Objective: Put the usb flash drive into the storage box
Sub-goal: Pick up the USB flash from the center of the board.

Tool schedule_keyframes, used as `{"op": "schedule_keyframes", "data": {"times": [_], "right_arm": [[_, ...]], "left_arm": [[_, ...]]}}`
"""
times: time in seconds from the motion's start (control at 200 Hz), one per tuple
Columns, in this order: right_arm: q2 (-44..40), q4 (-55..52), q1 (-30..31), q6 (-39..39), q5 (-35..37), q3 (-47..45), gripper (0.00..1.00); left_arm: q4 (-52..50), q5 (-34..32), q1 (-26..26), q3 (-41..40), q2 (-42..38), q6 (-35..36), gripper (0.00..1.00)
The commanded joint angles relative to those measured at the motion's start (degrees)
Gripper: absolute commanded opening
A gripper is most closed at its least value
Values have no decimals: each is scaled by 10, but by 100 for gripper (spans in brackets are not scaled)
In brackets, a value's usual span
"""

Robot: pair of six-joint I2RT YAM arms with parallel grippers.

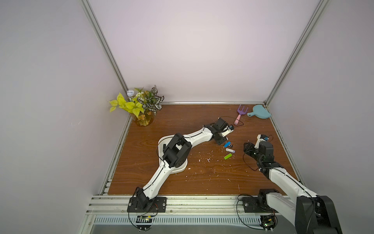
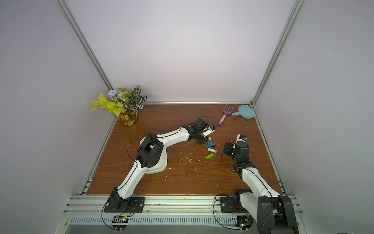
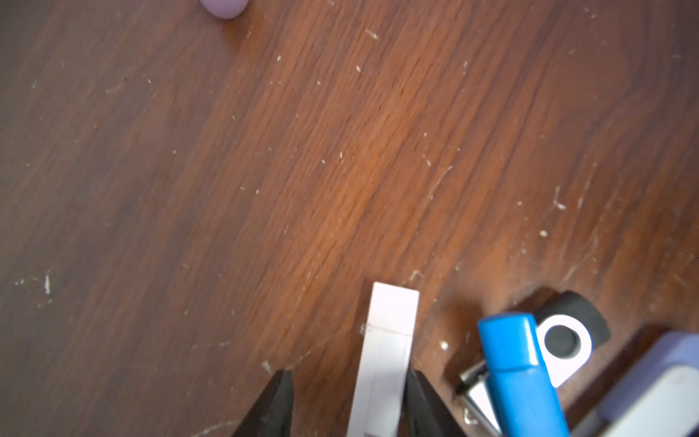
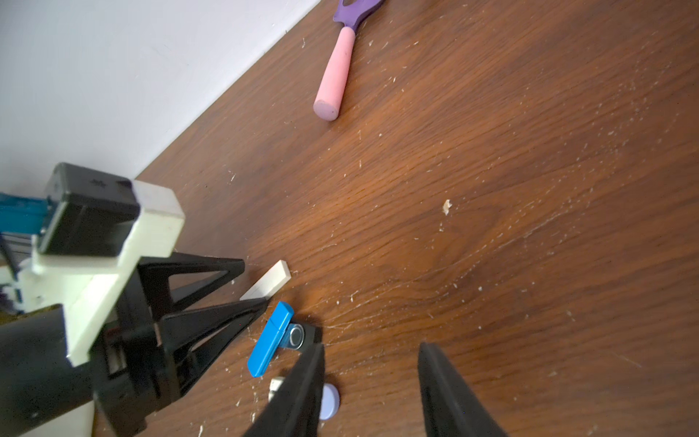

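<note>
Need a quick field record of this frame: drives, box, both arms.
storage box: white tray at the table's left, partly under the left arm; contents mostly hidden
left gripper: jaws astride the white flash drive, a gap on one side, not closed
right gripper: jaws apart, nothing between them, beside the drives
other drives on table: blue drive, white-and-lilac drive, green drive
clutter: purple rake with pink handle, light-blue scoop, potted plant

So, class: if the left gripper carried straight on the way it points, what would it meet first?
The white flash drive, already lying between the open left gripper jaws. Past it, only bare table shows, though depth is uncertain.
</note>
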Motion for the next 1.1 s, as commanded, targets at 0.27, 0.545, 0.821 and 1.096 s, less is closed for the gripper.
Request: {"op": "schedule_keyframes", "data": {"times": [0.27, 0.545, 0.821, 1.096], "right_arm": [[-6, 13, -3, -1, -12, 0, 47], [-23, 13, -3, 0, -6, -4, 47], [-24, 17, -4, 1, -12, -6, 47], [-16, 25, -3, 3, -15, -8, 47]], "left_arm": [[-46, -13, -12, 14, 40, -14, 33], [-66, -10, -13, -10, 17, -55, 15], [-66, -41, -12, -9, -11, -96, 1], [-68, -110, -12, -37, -149, -231, 1]]}}
